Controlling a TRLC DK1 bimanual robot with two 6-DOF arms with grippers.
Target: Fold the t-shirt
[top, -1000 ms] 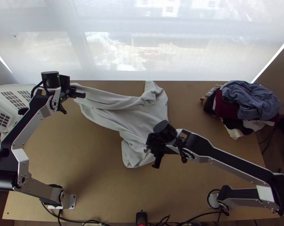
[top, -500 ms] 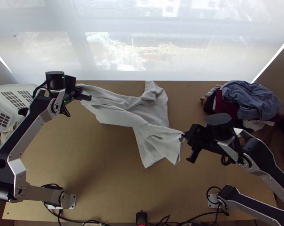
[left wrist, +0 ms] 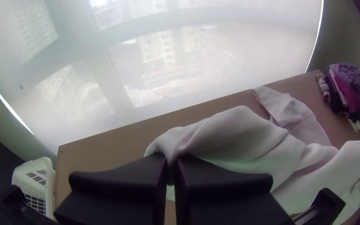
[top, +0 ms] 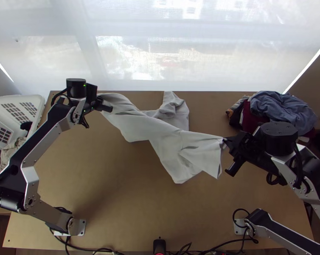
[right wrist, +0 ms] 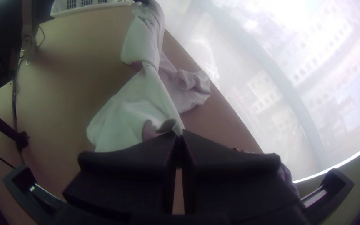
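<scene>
Clamps the t-shirt (top: 160, 136), bunched, in the left gripper (left wrist: 171, 160) near the far-left corner of the tabletop (top: 96, 191) and in the right gripper (right wrist: 180, 141) toward its right edge; could lose the small right pinch if pulled too taut; could crease crookedly if lowered twisted.

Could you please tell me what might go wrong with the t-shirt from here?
The right gripper pinches only a small bit of the t-shirt, so it might slip out under tension. The rumpled part by the window-side table edge could get trapped beneath the stretched cloth, leaving a crooked fold. In the top view, the right gripper is near the clothes pile and might snag it.
</scene>
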